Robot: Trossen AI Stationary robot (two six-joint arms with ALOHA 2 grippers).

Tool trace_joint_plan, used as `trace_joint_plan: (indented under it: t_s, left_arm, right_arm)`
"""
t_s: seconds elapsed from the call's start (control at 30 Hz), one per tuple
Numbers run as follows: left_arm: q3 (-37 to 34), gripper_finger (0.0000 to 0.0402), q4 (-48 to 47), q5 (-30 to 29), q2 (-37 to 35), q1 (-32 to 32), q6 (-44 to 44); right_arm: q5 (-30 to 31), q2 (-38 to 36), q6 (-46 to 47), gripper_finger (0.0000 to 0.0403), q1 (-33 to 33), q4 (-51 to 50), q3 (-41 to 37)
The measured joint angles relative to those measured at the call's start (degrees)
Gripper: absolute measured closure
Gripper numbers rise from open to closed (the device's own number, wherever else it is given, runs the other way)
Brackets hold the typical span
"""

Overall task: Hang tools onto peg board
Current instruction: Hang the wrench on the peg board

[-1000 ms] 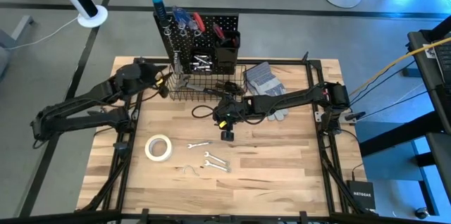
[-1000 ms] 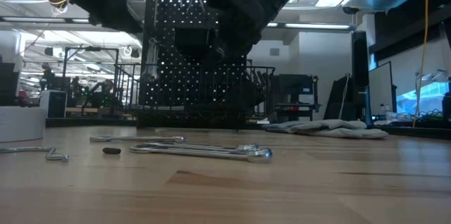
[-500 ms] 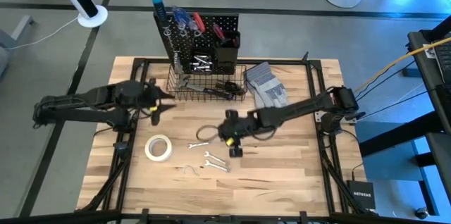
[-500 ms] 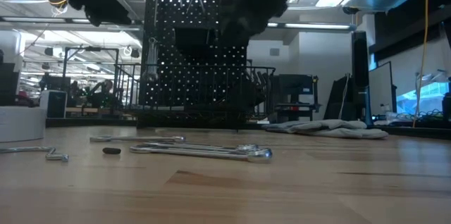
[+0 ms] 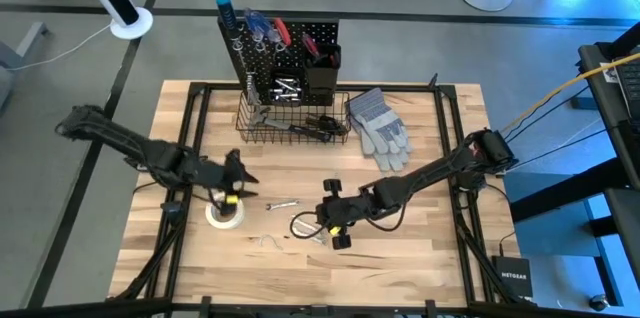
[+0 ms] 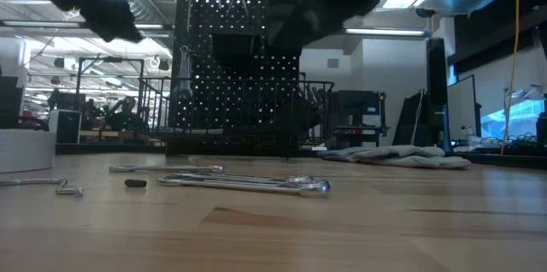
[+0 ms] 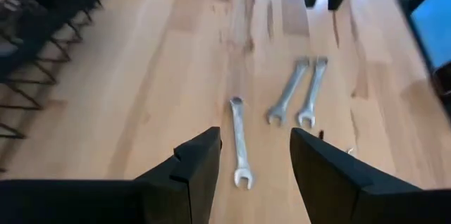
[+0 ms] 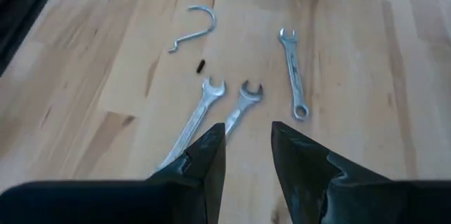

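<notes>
From above, the peg board (image 5: 280,53) stands at the far edge of the counter (image 5: 430,248), and three wrenches lie loose on the near half: a single wrench (image 5: 283,204) closest to the board and a pair of wrenches (image 5: 306,229) just past it toward the front edge. The right hand (image 5: 335,226) hovers right beside the pair, so it looks the nearer one for them; the left hand (image 5: 232,173) hangs over the tape roll (image 5: 225,210), on the far side of the single wrench from the pair. From counter height the pair (image 6: 248,184) lies flat in front of the board, its length running across the view. Past the left hand's (image 7: 255,160) open, empty fingers the single wrench (image 7: 239,143) points lengthwise away, straight between them. The right hand (image 8: 248,155) is partly open and empty, and the pair (image 8: 211,115) slants away from just beyond its fingertips, beside a loose hook (image 8: 194,27). The only writing legible is "NETGEAR" on a black box (image 5: 513,276) at the counter's corner
</notes>
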Motion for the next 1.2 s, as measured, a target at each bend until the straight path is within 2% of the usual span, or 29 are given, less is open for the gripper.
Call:
trace_joint_plan:
  t_s: [0.17,0.3,0.43,0.6,0.77,0.9,1.07,1.2]
  left_arm:
    - [0.0,0.0237,2.9,-7.25,10.61,-4.86,-4.19]
    - [0.0,0.0237,3.05,-10.0,17.98,-5.75,-8.69]
    - [0.0,0.0237,4.53,-10.66,23.91,-5.74,-11.69]
    - [0.0,0.0237,8.98,-10.74,29.55,-5.74,-11.3]
    - [0.0,0.0237,10.24,-10.74,32.34,-5.73,-9.94]
    - [0.0,0.0237,10.29,-10.75,32.73,-5.72,-9.01]
    - [0.0,0.0237,10.36,-10.74,32.69,-5.72,-9.12]
    - [0.0,0.0237,10.45,-10.74,32.69,-5.72,-9.17]
  right_arm:
    - [1.19,0.18,0.23,0.0281,-1.06,11.62,-7.39]
    - [2.05,0.84,-0.04,0.0281,-2.93,19.05,-10.56]
    - [1.89,2.55,-0.19,0.0281,-5.49,28.78,-10.66]
    - [-0.38,8.11,-0.66,0.0282,-8.83,33.04,-10.75]
    - [-1.81,11.53,0.19,0.0303,-10.99,33.68,-9.79]
    - [-6.22,13.88,1.37,0.0339,-11.62,37.66,-9.72]
    - [-6.74,15.44,1.36,0.0391,-11.78,37.06,-9.82]
    - [-7.02,15.23,1.4,0.0392,-11.82,37.82,-9.73]
